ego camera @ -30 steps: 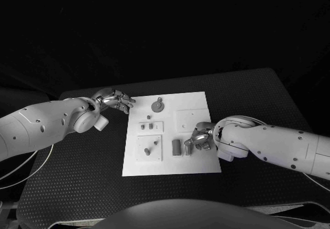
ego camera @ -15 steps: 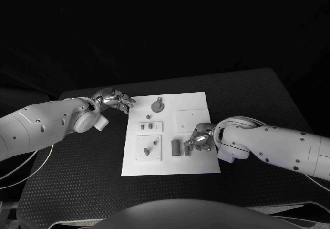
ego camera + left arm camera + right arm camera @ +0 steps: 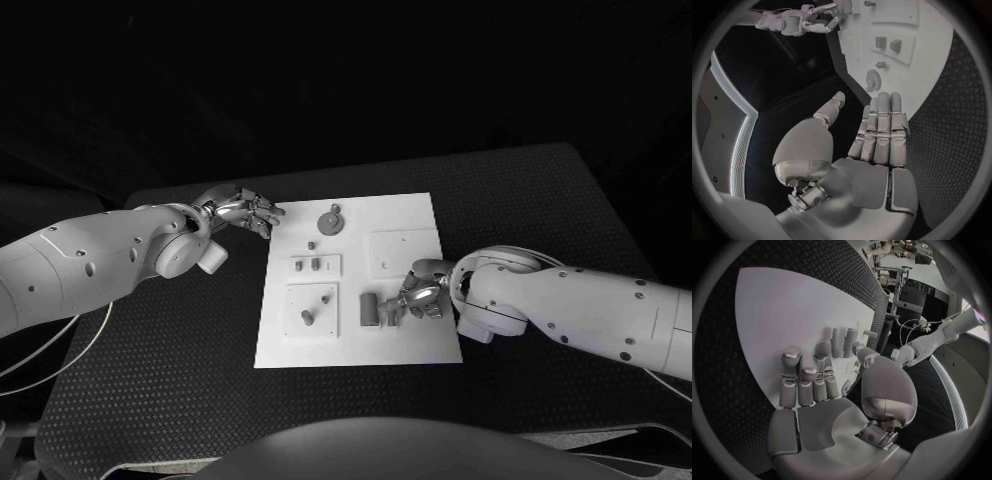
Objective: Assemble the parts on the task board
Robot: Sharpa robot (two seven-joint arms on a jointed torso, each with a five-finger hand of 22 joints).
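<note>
Three views: one overhead, two wrist fisheyes.
Head camera looks steeply down on the table [image 3: 548, 190] from above; each wrist camera sits close behind its own palm. All share the task board [image 3: 411, 215].

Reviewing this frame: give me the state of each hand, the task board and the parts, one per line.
left hand: open, fingers straight, beside the board's far left corner, holding nothing.
right hand: over the board's right half, fingers curled by the upright parts; grasp unclear.
task board: flat on the table.
round part: lying on the board's far end.
upright parts: standing by the right hand.
</note>
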